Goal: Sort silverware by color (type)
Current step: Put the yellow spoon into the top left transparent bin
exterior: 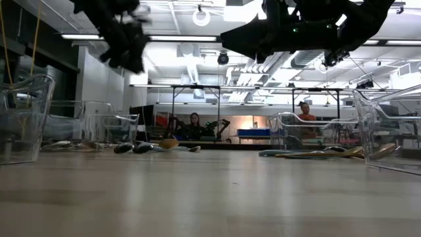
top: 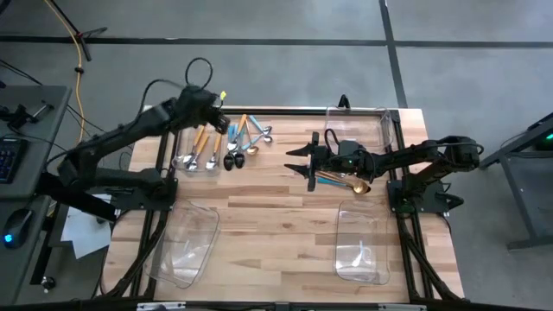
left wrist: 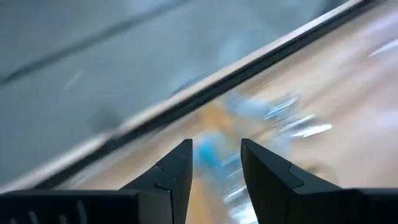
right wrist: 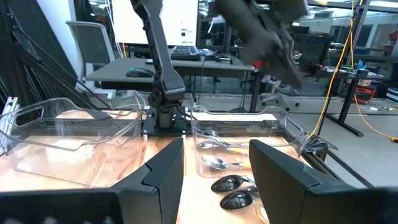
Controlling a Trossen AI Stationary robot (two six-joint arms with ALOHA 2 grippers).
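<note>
Silverware [top: 235, 147], unsorted cluster upper left of centre in high view, partly in bin [top: 195, 162]; left gripper [top: 223, 123] above it, fingers apart, empty; right gripper [top: 300, 161] mid-frame, open, empty; gold pieces [top: 344, 180] beneath; risk: fast swing snagging overlapped neighbouring handles.

Table: light wooden top [top: 276, 216].
Clear bins: four, one near each corner [top: 186, 242], [top: 363, 246], [top: 359, 125], [top: 186, 147].
Loose silverware: spoons beside far-left bin [top: 242, 142]; gold pieces [top: 341, 180] by far-right bin.
</note>
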